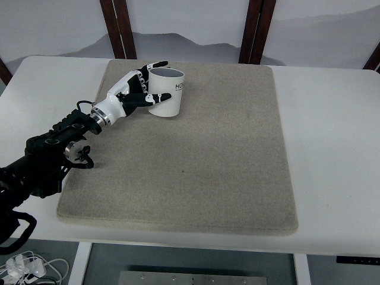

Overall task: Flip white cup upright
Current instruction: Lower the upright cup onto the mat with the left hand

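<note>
A white cup (168, 98) with dark print on its side stands on the far left part of the grey mat (196, 160), its open mouth facing up. My left hand (160, 80) reaches in from the lower left and clasps the cup's left side. The thumb (155, 97) lies across the front wall and the other fingers (153, 66) pass behind the rim. My right hand is out of the picture.
The mat covers most of a white table (332, 130). Dark wooden posts (119, 27) rise behind the table's far edge. White cables (29, 267) lie on the floor at the lower left.
</note>
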Action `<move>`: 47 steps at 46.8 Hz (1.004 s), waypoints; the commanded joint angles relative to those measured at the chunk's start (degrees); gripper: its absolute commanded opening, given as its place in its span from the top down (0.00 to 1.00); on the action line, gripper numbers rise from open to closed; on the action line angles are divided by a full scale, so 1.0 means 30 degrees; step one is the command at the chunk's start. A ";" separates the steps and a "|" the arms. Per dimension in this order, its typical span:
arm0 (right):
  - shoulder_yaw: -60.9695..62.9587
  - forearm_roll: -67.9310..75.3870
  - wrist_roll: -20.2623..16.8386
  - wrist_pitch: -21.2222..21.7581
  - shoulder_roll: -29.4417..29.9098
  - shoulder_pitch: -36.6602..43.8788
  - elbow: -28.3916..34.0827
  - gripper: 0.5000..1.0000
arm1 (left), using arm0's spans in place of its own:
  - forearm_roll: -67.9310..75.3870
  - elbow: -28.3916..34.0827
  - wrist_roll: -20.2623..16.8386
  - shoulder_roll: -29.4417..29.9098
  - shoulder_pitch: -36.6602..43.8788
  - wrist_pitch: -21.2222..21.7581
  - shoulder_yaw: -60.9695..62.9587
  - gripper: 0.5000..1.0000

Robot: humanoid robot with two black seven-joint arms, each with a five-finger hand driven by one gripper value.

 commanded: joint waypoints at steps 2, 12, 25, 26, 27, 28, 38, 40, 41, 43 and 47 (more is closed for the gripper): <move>0.0000 0.0000 -0.0001 0.0000 0.0000 0.0000 0.0000 0.10 | -0.0002 -0.0076 0.0000 -0.0014 0.0001 0.0003 -0.0011 0.08; 0.0000 -0.0029 -0.0001 0.0000 0.0000 0.0000 0.0000 0.10 | -0.0090 -0.0135 0.0000 -0.0014 0.0001 0.0003 -0.0070 0.01; 0.0000 -0.0029 -0.0001 0.0000 0.0000 0.0000 0.0000 0.10 | -0.0119 -0.0135 0.0000 -0.0014 0.0001 -0.0026 -0.0099 0.01; 0.0000 -0.0029 -0.0001 0.0000 0.0000 0.0000 0.0000 0.10 | -0.0119 -0.0135 0.0000 -0.0014 0.0001 -0.0026 -0.0099 0.01; 0.0000 0.0000 -0.0001 0.0000 0.0000 0.0000 0.0000 0.10 | -0.0148 -0.0135 0.0000 -0.0014 -0.0028 -0.0026 -0.0099 0.01; 0.0000 0.0000 -0.0001 0.0000 0.0000 0.0000 0.0000 0.10 | -0.0177 -0.0135 0.0000 -0.0014 0.0001 -0.0026 -0.0099 0.01; 0.0000 -0.0029 -0.0001 0.0000 0.0000 0.0000 0.0000 0.10 | -0.0236 -0.0222 0.0000 0.0015 -0.0262 -0.0143 -0.0421 0.01; 0.0000 0.0000 -0.0001 0.0000 0.0000 0.0000 0.0000 0.10 | -0.0236 -0.0222 0.0000 0.0015 -0.0437 -0.0173 -0.0450 0.01; 0.0000 0.0000 -0.0001 0.0000 0.0000 0.0000 0.0000 0.10 | -0.0236 -0.0222 0.0000 0.0044 -0.0525 -0.0173 -0.0480 0.01; 0.0000 0.0000 -0.0001 0.0000 0.0000 0.0000 0.0000 0.10 | -0.0236 -0.0222 0.0000 0.0103 -0.0643 -0.0231 -0.0480 0.01; 0.0000 -0.0029 -0.0001 0.0000 0.0000 0.0000 0.0000 0.10 | -0.0236 -0.0222 0.0000 0.0249 -0.0819 -0.0290 -0.0480 0.01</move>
